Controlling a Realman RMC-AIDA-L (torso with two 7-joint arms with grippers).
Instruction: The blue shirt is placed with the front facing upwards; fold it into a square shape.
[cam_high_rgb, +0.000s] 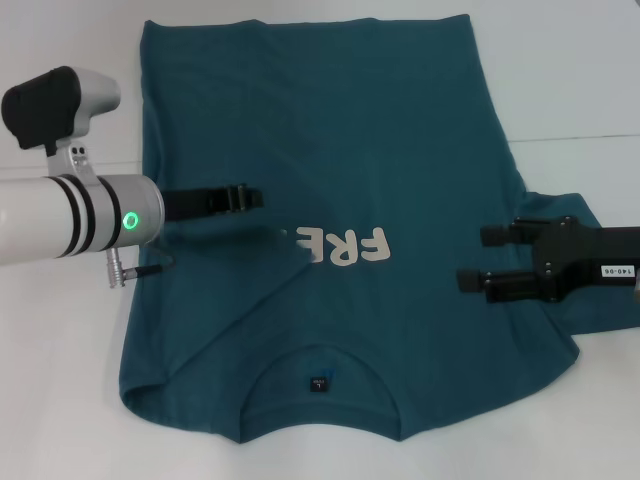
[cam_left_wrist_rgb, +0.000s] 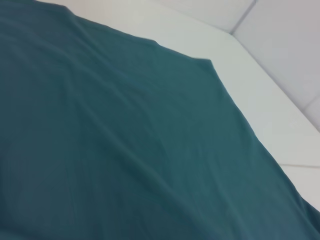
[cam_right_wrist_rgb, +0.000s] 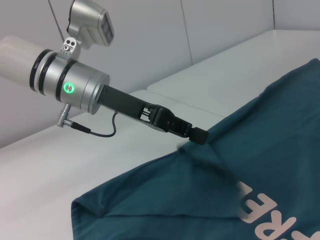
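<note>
The blue shirt (cam_high_rgb: 330, 150) lies spread on the white table, collar and dark tag (cam_high_rgb: 318, 382) toward me. Its left side is folded inward over the cream print (cam_high_rgb: 350, 246), of which only "FRE" shows. My left gripper (cam_high_rgb: 255, 197) reaches over the shirt's left half. In the right wrist view the cloth (cam_right_wrist_rgb: 260, 150) drops away below the left gripper (cam_right_wrist_rgb: 198, 136), which is opening slightly. The right gripper (cam_high_rgb: 485, 258) stands open over the shirt's right side by the sleeve, nothing between its fingers. The left wrist view shows plain teal cloth (cam_left_wrist_rgb: 115, 135) and, at the upper right, white table and wall.
Bare white table (cam_high_rgb: 70, 380) lies to the left and right of the shirt, with a seam line (cam_high_rgb: 580, 138) at the right. White wall panels (cam_right_wrist_rgb: 150, 40) stand behind the table.
</note>
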